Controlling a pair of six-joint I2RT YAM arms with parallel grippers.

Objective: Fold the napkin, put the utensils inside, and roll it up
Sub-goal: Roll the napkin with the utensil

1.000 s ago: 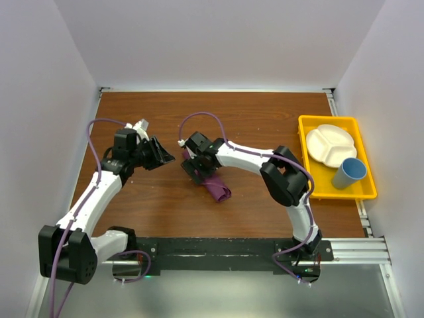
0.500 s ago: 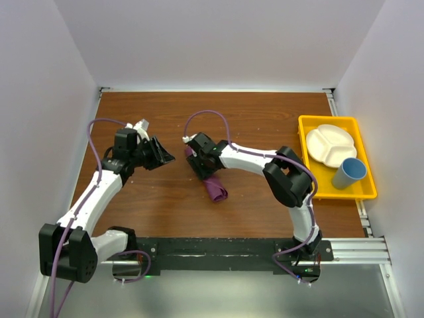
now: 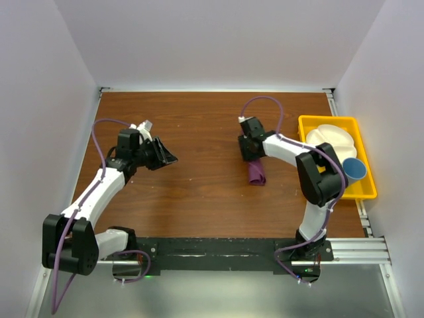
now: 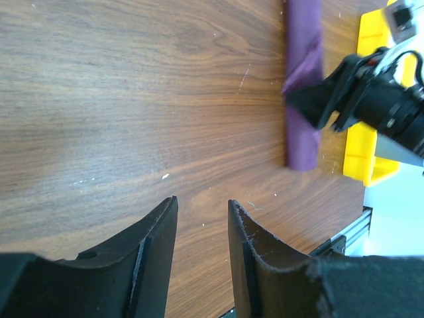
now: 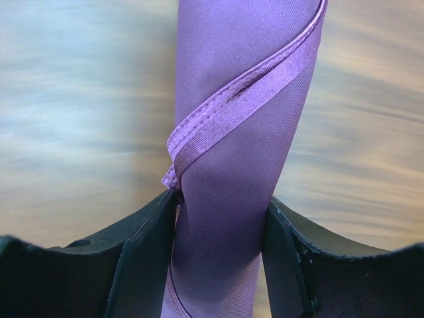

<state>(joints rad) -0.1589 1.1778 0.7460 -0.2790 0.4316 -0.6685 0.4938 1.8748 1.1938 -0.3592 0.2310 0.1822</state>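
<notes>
A rolled plum-purple napkin (image 3: 256, 173) sits on the brown wooden worktop (image 3: 199, 119) a short way left of the yellow tray (image 3: 318, 180). Its middle is pinched in the right hand (image 3: 252, 154), whose arm curves back past the tray's left wall. Seen from the right wrist, the napkin (image 5: 232, 132) is a tight tube with a stitched hem spiralling across its face, and the right hand (image 5: 222, 218) has its two black fingers (image 5: 149, 245) pressed against either side of the cloth, closed firmly on it. The wood behind is blurred in that view, so it is hard to tell whether the roll rests on the worktop or is held just clear of it. The near end of the roll points toward the near edge of the worktop, level with the tray's near half. Inside the tray, a white divided plate (image 3: 329, 144) lies at the far end and a blue cup (image 3: 354, 170) stands at the near end, both partly hidden by the right arm. The left hand (image 3: 165, 158) hangs well apart from the tray, over the left half of the worktop, and faces the roll. Its wrist camera shows the left hand (image 4: 202, 205) with fingers a narrow gap apart and nothing between them, and the napkin (image 4: 303, 139) ahead, just before the tray (image 4: 368, 132).
</notes>
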